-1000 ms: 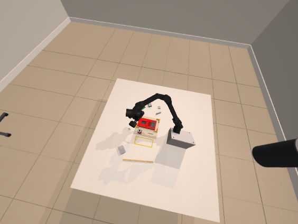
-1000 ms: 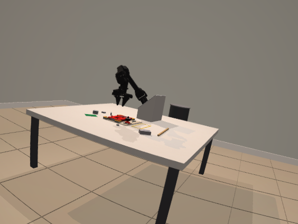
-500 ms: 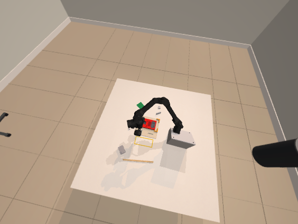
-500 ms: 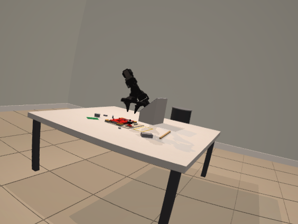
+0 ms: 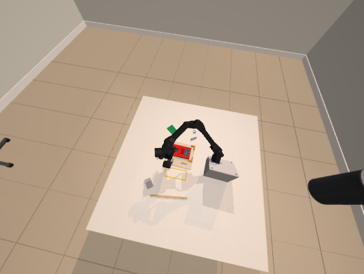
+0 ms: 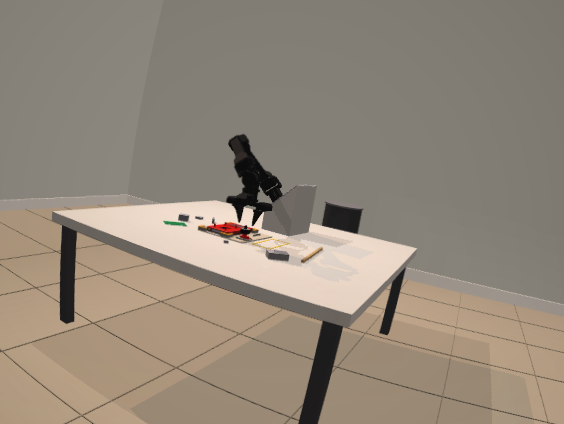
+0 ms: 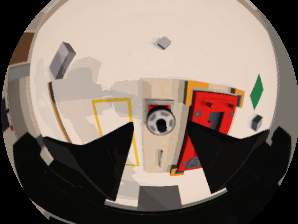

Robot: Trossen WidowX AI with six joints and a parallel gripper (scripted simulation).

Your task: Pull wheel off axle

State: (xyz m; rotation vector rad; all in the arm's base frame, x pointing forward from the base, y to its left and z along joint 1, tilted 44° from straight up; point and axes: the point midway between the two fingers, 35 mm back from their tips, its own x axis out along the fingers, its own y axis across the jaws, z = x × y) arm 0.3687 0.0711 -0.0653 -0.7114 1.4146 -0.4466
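The wheel (image 6: 245, 230) (image 7: 160, 115) is a grey-rimmed disc with holes. It sits around the dark upright axle on the beige board (image 5: 187, 165) (image 7: 150, 150); the arm hides it in the top view. My gripper (image 6: 246, 223) (image 7: 161, 125) points down above the wheel. Its fingers stand apart on either side of the wheel in the wrist view, with nothing held; the exterior view shows the fingertips above it. The marked area, a yellow outline (image 5: 175, 178) (image 6: 261, 246) (image 7: 111, 100), lies flat on the table beside the board, with nothing in it.
A red fixture (image 5: 177, 156) (image 7: 200, 125) adjoins the wheel's board. A grey block (image 5: 148, 183) (image 6: 277, 256) (image 7: 60, 62) and a wooden stick (image 5: 168, 196) (image 6: 312, 254) lie beyond the outline. A small grey cube (image 7: 163, 43), a green sheet (image 5: 171, 129) (image 6: 175, 223) and the grey arm base (image 5: 221, 168) (image 6: 300, 210) stand around.
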